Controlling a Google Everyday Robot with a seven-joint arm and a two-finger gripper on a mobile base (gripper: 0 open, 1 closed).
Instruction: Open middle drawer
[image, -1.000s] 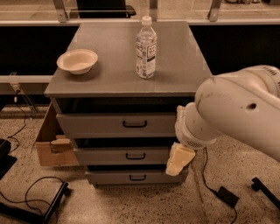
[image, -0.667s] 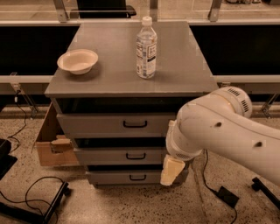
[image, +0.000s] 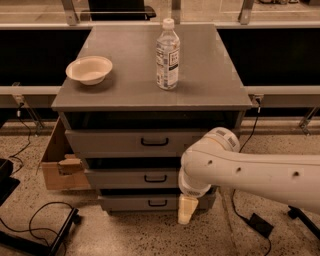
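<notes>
One gripper (image: 187, 210) was all I had to work with. It hung low, pointing down at the floor in front of the right end of the bottom drawer (image: 135, 202), below the level I needed. Whether it was open or closed I could not tell. The white arm (image: 250, 172) reached in from the right, and its bulky wrist joint covered the right part of the middle drawer (image: 125, 178). I judged it was folded that way to bring the gripper square to the cabinet front.

The middle drawer sat pushed in between the top drawer (image: 110, 142) and the bottom one. Its small black handle (image: 155, 178) was at the centre, just left of the wrist and untouched. That loop stands proud of the flat front, so I took it as the only sensible place to pull. To reach it, the gripper would need to rise and shift left.

Up on the counter (image: 210, 75) a water bottle (image: 167, 55) stood upright near the middle and a bowl (image: 89, 69) rested toward the left edge, both well apart from the arm. The tall bottle struck me as the thing most likely to topple if the cabinet were jerked. A cardboard box (image: 57, 170) sat against the cabinet's left side, and cables (image: 30, 220) lay on the floor beyond it. Both were off to the side of where the drawer would slide out.
</notes>
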